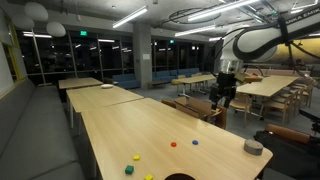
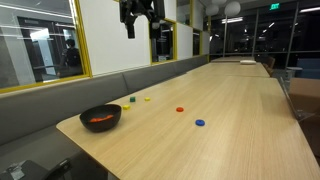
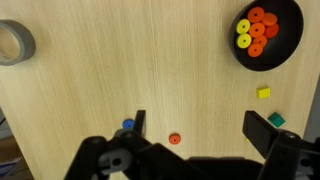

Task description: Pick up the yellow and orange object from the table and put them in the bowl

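Observation:
A dark bowl (image 3: 285, 48) sits on the long wooden table and holds several flat orange and yellow discs (image 3: 256, 29). It also shows in both exterior views (image 2: 100, 124) (image 1: 180, 177). One small yellow piece (image 3: 263, 92) lies on the table just outside the bowl, also in the exterior views (image 2: 147, 98) (image 1: 136, 157). My gripper (image 3: 200, 130) is open and empty. It hangs high above the table in both exterior views (image 1: 225, 95) (image 2: 140, 18), well clear of every piece.
A green cube (image 3: 275, 119) lies next to the yellow piece. A small red disc (image 3: 175, 139) and a blue disc (image 3: 128, 125) lie near mid-table. A grey tape roll (image 3: 15, 42) sits near the table edge. Chairs and other tables stand around.

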You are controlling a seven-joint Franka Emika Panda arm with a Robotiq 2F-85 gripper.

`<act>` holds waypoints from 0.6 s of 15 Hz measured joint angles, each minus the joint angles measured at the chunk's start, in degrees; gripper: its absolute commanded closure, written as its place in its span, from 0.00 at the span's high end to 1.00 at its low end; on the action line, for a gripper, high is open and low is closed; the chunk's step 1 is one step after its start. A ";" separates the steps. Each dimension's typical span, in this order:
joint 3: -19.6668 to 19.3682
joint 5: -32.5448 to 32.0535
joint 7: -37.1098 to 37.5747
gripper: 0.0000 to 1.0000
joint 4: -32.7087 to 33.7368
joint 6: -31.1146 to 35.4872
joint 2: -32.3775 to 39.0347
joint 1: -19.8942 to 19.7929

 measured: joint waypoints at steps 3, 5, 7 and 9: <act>-2.18 0.02 -5.63 1.00 -2.04 -3.17 -6.45 -1.35; -2.84 0.02 -7.46 1.00 -3.05 -5.46 -10.07 -1.95; -2.93 0.02 -8.05 1.00 -3.80 -7.60 -12.92 -2.39; -2.88 0.02 -8.06 1.00 -4.41 -9.27 -14.96 -2.55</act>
